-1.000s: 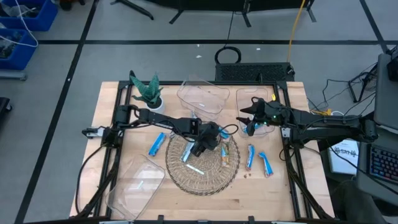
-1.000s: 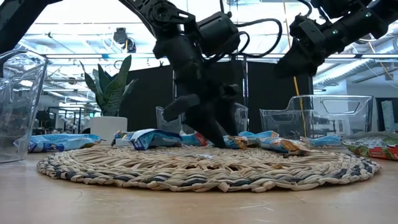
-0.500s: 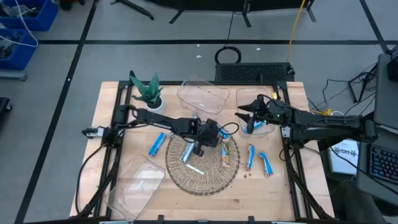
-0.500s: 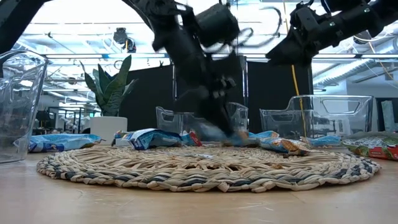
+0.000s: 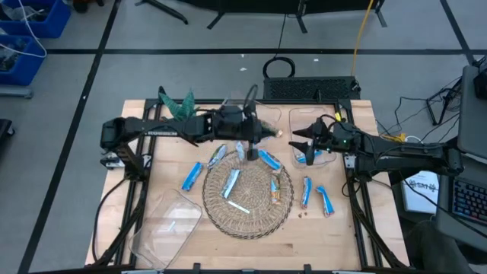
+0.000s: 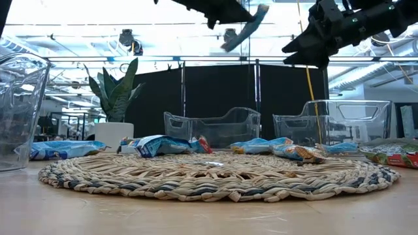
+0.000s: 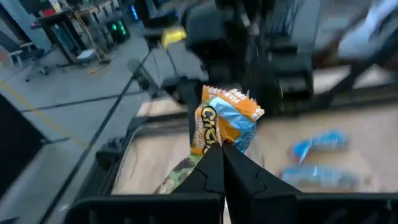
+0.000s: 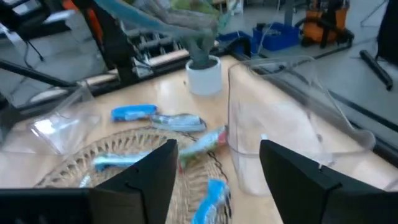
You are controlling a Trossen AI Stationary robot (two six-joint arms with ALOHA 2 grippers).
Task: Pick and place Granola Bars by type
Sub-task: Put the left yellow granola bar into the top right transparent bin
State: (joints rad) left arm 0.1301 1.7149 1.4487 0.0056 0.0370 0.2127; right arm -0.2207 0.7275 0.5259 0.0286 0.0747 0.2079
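My left gripper [image 7: 222, 149] is high over the table's far middle [image 5: 257, 133], shut on a blue-and-orange granola bar [image 7: 227, 118], which the low view shows far above the mat [image 6: 245, 26]. My right gripper [image 5: 301, 141] hangs open over the right clear bin [image 5: 294, 114], with nothing between its fingers [image 8: 217, 183]. Several blue bars lie flat on the woven mat [image 5: 251, 217] and around it, such as one [image 5: 230, 183] on the mat and one [image 5: 192, 176] left of it. A brownish-green bar [image 5: 275, 190] lies on the mat's right side. My left gripper pinches one end of the bar [image 7: 219, 140] between its two fingertips. The rest of the bar sticks out past the fingers. It is lifted clear and slants in the air, high above the table.
A middle clear bin [image 5: 247, 120] stands at the far edge, beside a potted plant [image 5: 181, 111]. A clear container [image 5: 163, 222] lies near the front left. A thin white stick [image 5: 240, 207] rests on the mat. Two blue bars [image 5: 307, 190] [image 5: 326, 200] lie right of the mat.
My left gripper has shut on a bar at the mat's far side. It has then risen steeply with it and swung toward the table's far edge. The bar is lifted clear, far above the mat. My right gripper has kept its place over the right bin.
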